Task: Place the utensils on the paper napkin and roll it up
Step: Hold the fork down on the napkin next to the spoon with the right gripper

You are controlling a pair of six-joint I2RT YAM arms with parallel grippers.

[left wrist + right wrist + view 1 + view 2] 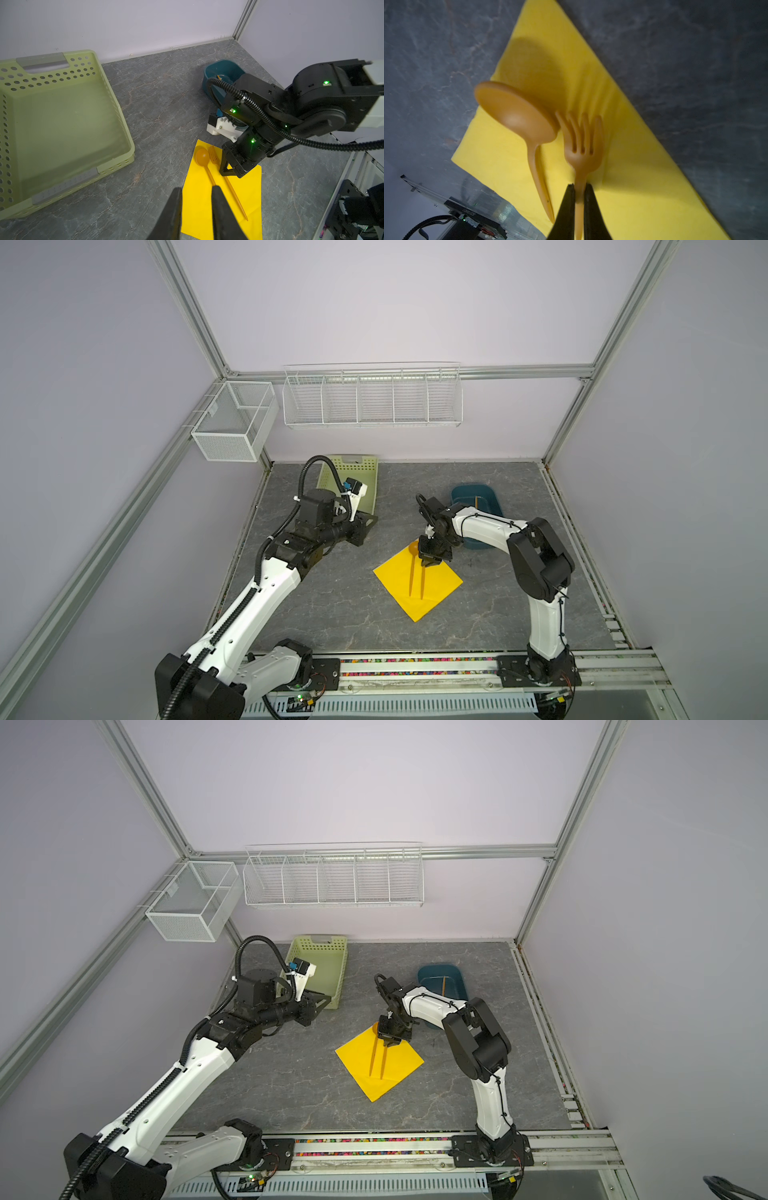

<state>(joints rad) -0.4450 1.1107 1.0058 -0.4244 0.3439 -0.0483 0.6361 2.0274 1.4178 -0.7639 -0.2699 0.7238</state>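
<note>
My right gripper (579, 188) grips the fork (583, 160) by its handle over the paper napkin (639, 182), tines apparently touching the spoon (517, 118), so I fear releasing could knock it askew.

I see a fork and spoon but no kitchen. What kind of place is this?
Probably a robot test booth in a lab, not a kitchen. The left arm and right arm are bolted to a rail, a metal frame holds plain walls, and wire baskets hang at the back.
</note>
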